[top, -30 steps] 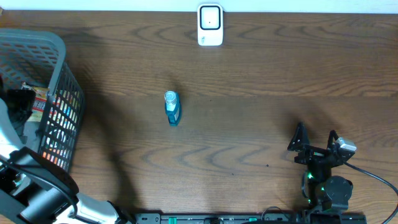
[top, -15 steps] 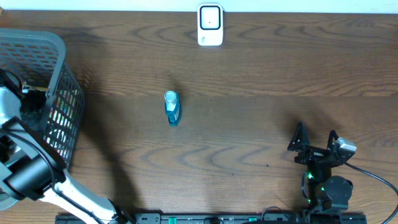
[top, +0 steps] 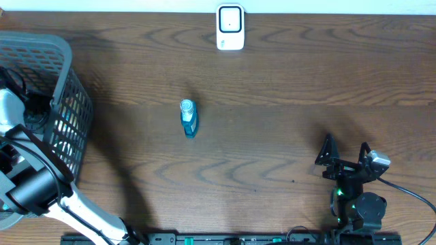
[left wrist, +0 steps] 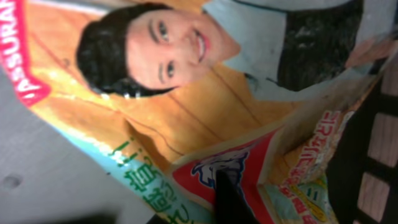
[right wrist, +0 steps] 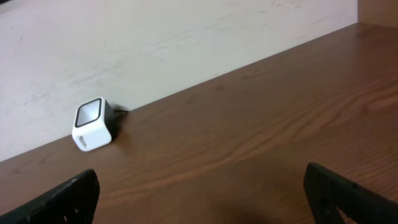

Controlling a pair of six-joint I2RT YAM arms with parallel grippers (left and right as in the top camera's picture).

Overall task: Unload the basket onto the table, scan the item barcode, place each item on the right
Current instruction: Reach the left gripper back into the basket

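An orange snack packet (left wrist: 186, 106) printed with a smiling face fills the left wrist view; it lies inside the grey basket (top: 65, 54) at the table's left end. My left gripper (left wrist: 229, 198) is down in that basket, its dark fingers closed together on the packet's red panel. In the overhead view the left gripper (top: 35, 109) is half hidden by the basket wall. The white scanner (top: 230, 27) stands at the far edge, also in the right wrist view as the scanner (right wrist: 93, 124). My right gripper (top: 346, 151) rests open near the front right, holding nothing.
A small blue bottle (top: 189, 118) lies on the wood, left of the middle. The basket's mesh wall (left wrist: 379, 137) shows dark at the right of the left wrist view. A pale wall (right wrist: 186, 43) runs behind the scanner.
The left arm has pushed deeper into the basket and its jaws have gone from wide open to shut on the packet. The right arm, bottle and scanner have not moved.
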